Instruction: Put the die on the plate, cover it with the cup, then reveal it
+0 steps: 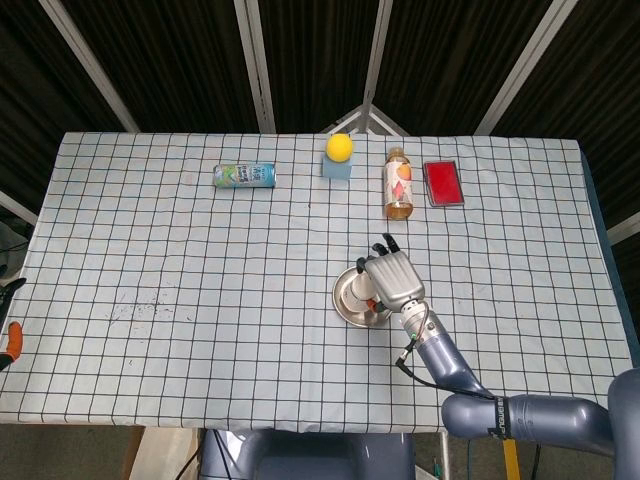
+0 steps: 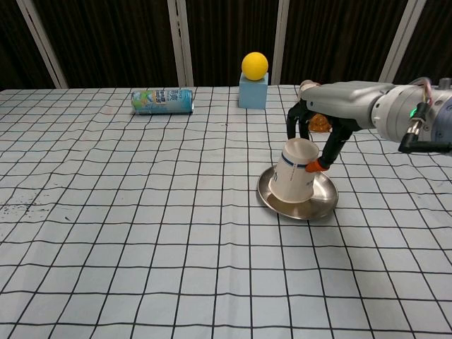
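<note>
The checked desk [image 2: 106, 233] carries a steel plate [image 2: 321, 206] near its middle, and on that plate a white paper cup [image 2: 295, 179] stands mouth down and slightly tilted, presumably so it hides the die, which cannot be seen in either view. The right robot hand [image 2: 316, 138] comes down from above with its fingers [image 2: 332, 152] pinching the cup's upturned base, a hold that suits lifting it straight off; the left robot hand is at the left edge of the head view.

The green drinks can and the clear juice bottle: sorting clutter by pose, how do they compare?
The green drinks can lies on its side; the clear juice bottle does too. The can is opaque and printed; the bottle shows amber liquid. Both sit at the far side of the checked tablecloth, untouched.
</note>
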